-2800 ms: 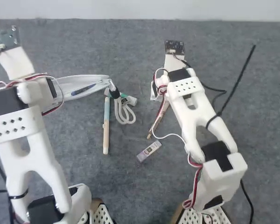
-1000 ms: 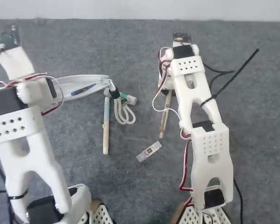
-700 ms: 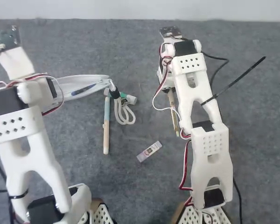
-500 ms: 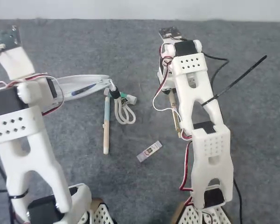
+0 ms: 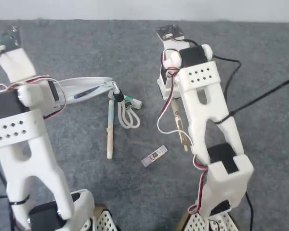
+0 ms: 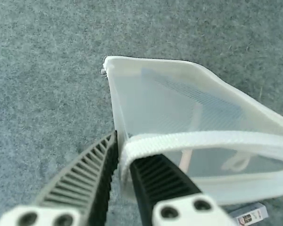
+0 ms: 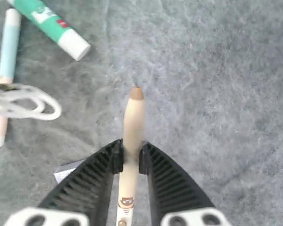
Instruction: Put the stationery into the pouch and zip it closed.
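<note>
Left claw and right claw each hold something above a grey surface.
Left pinches the pouch rim; right squeezes a pencil.

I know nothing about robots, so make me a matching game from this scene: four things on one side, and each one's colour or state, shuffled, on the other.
Things:
1. pouch
2. wooden pencil
3. tube
4. cord

States:
A. green with a white end, lying loose
B. pinched by its edge in the left gripper
C. white, coiled in loops
D. clamped in the right gripper

Pairs: 1-B, 2-D, 3-A, 4-C.
</note>
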Robot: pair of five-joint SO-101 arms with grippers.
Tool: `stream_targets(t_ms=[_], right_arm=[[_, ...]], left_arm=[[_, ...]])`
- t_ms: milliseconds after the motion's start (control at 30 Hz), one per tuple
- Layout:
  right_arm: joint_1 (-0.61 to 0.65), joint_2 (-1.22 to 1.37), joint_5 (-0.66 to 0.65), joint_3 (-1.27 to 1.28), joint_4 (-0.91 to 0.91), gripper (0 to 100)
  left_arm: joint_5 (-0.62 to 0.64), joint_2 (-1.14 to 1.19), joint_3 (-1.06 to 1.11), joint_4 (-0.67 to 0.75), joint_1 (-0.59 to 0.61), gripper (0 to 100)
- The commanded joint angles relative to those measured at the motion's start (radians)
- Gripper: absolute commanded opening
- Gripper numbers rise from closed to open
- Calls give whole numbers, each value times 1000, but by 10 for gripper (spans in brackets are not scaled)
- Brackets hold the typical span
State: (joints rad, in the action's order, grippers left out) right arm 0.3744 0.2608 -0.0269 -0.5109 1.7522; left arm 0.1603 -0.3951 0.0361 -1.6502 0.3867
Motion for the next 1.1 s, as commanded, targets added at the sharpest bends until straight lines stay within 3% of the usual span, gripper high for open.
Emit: stream_targets(t_ms=[0,433,800,1067], right_arm=[[10,-131,-21,14,41,8],[67,-492,-17,216,39,8],[128,-730,-12,379,-64,8],[130,-929,166,508,-208,7]], left_arm=[[14,-46,-4,32,0,11],[14,-46,-4,32,0,11],[14,-46,-4,37,0,11],[14,-46,-4,38,-3,11]])
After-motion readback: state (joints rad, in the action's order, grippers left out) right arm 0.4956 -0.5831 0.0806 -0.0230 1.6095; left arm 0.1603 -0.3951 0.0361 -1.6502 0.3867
